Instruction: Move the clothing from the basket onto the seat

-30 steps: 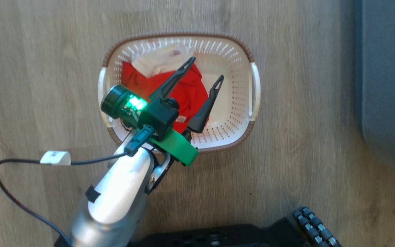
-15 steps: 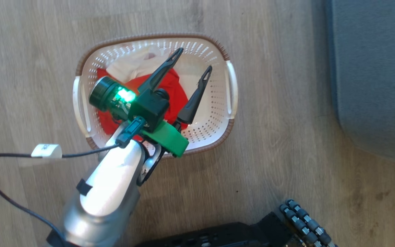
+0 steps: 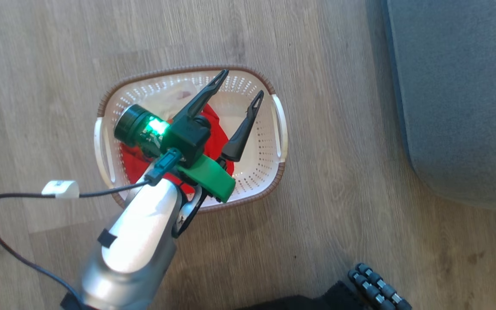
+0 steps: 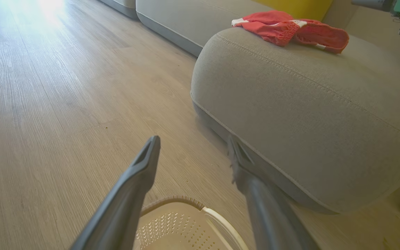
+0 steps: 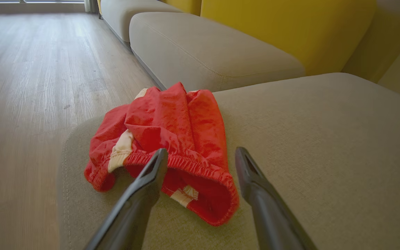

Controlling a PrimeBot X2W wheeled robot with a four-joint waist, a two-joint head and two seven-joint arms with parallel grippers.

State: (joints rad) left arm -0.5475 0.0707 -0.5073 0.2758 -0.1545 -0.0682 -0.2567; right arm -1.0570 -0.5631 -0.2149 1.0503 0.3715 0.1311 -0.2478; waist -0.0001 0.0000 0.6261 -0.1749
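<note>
Nearest in the head view: pale silver forearm (image 3: 136, 241) with a green-lit wrist module, and a black cable with a white tag (image 3: 60, 188) looping off left over the wood-grain plank floor (image 3: 317, 215). At the arm's end, left gripper (image 3: 242, 82), two long dark fingers spread wide with nothing between them, hanging above the small cream perforated plastic basket (image 3: 269, 150) with brown woven rim and white side handles. Inside it, bright red soft fabric garment (image 3: 217, 129) bunched in the left half, partly hidden under the wrist. Crumpled white cloth (image 3: 168, 97) beyond it at the far left corner. Right half of the basket bottom bare. Basket standing on the floor, apart from the large grey fabric-upholstered seat (image 3: 459, 107) at the right.

From the left wrist: basket corner low between the parted fingers, then the seat's rounded edge with its pale double stitch line, red clothing lying on top.

From the right wrist: right gripper (image 5: 201, 152) low over the seat top, fingers apart, clamping nothing. Just past and under the tips, second red garment (image 5: 172, 128) with white trim, crumpled near the seat's rounded corner. Touching the left finger or not, cannot tell. Farther back, another grey cushion (image 5: 203, 48) and a yellow backrest (image 5: 283, 31).
</note>
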